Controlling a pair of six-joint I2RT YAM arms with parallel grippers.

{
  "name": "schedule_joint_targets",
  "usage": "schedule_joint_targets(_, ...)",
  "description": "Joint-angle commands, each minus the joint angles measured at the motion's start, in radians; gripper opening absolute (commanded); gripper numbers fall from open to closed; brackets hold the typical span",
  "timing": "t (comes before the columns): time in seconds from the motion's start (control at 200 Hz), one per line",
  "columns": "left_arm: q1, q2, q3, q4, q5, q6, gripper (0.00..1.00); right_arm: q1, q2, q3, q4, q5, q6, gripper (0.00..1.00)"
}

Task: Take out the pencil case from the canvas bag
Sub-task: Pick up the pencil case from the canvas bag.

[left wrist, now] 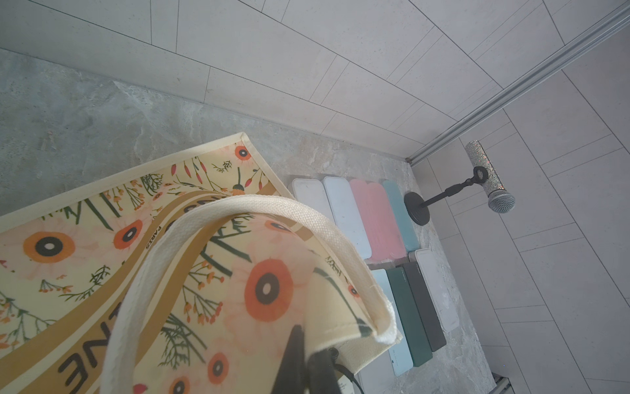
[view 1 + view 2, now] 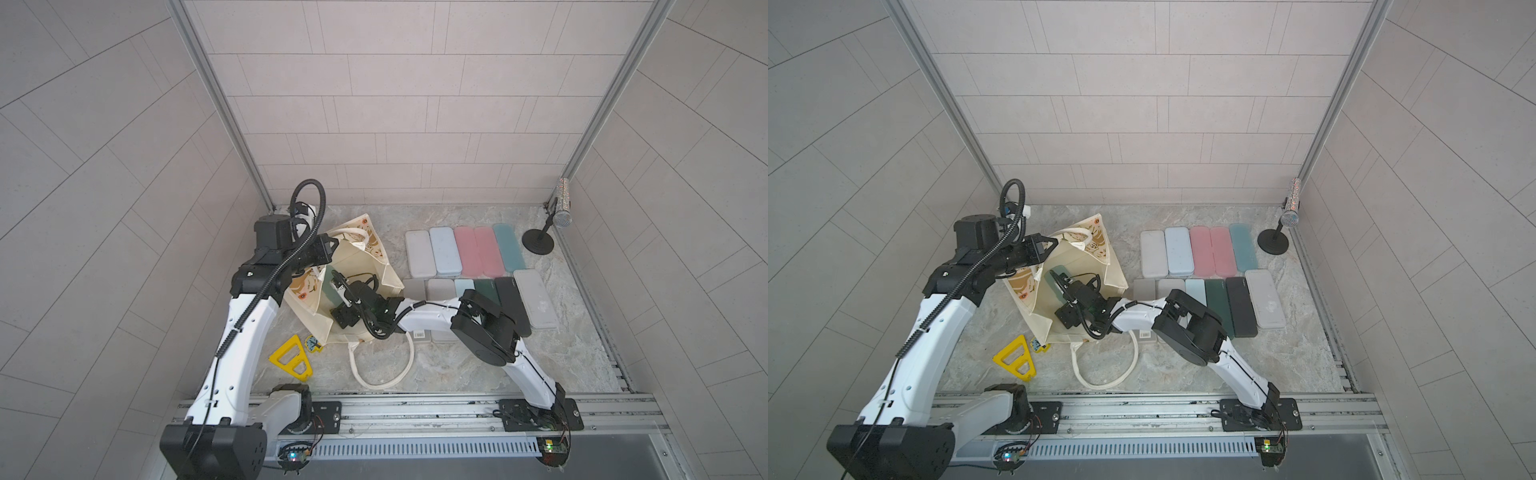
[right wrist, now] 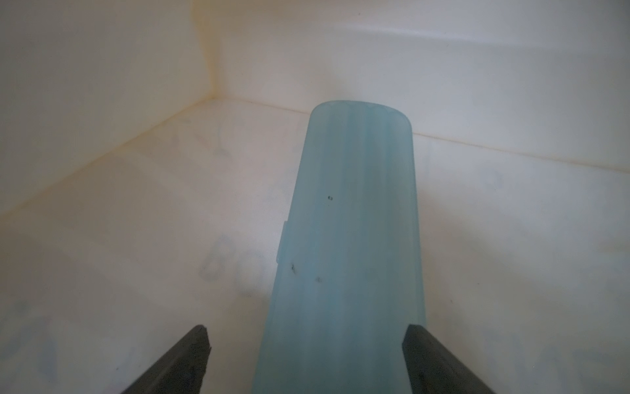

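- The canvas bag is stood mouth-up near the left edge of the tabletop, towards its far-left corner.
- The pencil case, pale blue-green and translucent, is seen inside the bag, its rounded end pointed at the cream lining; whether it lies flat or leans cannot be told.
- The right jaws are lowered into the bag and held apart, with dark fingers set on either side of the case's near end. A clear gap is left at one finger.
- The left jaws are clamped together on the bag's upper rim, with one finger laid against the printed fabric beside a white rope handle.
- Flat cases are laid in two rows towards the right edge.
- A microphone is stood at the far-right corner.
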Motion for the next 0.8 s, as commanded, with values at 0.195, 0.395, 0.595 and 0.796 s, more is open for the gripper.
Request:
schedule_joint_targets(0.195, -0.004, -0.015, 0.052, 0.033, 0.02, 0.006, 0.0, -0.005, -0.003, -0.007, -0.076, -0.032, 0.05, 0.79)
schedule_joint_targets(0.395, -0.006, -0.017, 0.055, 0.022, 0.004, 0.024, 0.0, -0.004, -0.054, -0.025, -0.084, -0.02, 0.059, 0.76)
schedule_joint_targets(0.595, -0.005, -0.014, 0.055, 0.014, -0.018, 0.038, 0.0, -0.003, -0.138, -0.051, -0.126, -0.022, 0.081, 0.75)
schedule_joint_targets(0.796, -0.005, -0.009, 0.051, 0.012, -0.057, 0.056, 0.0, 0.004, -0.259, -0.15, -0.173, -0.034, 0.107, 0.75)
